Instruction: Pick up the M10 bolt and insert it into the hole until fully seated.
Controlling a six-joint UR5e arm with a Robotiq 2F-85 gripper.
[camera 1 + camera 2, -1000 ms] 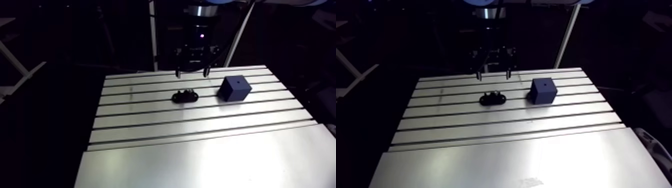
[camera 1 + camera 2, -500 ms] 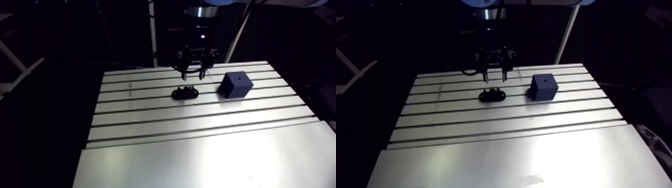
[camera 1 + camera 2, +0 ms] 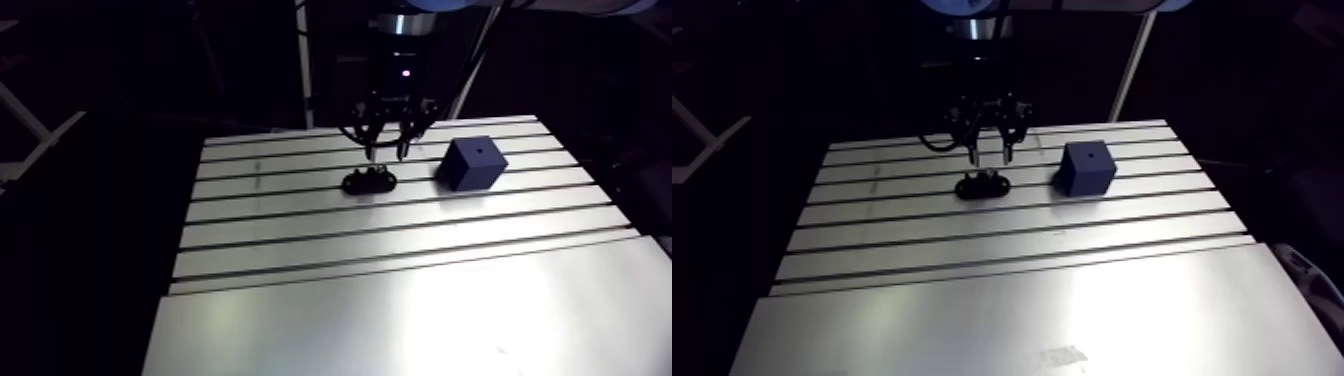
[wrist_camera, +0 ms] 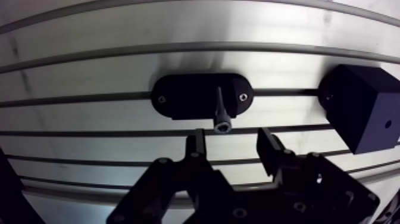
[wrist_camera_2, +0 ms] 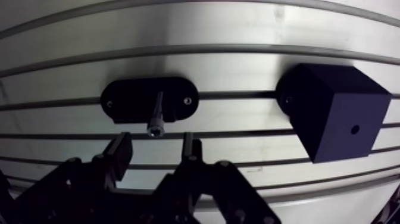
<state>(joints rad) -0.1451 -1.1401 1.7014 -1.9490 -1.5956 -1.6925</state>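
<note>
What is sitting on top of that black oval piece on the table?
A bolt stands on the black oval holder, head up. Whether its lower tip sits in a socket cannot be seen, because the dark holder hides it.

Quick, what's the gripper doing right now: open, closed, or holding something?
Gripper: open, jaws apart with nothing between them; the bolt sits in the black holder just ahead.

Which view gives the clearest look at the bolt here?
The wrist view: the bolt stands head-up in the black holder, shaft and socket head distinct, just ahead of the open gripper. The arm view shows it only as a tiny dark bump on the holder.
</note>
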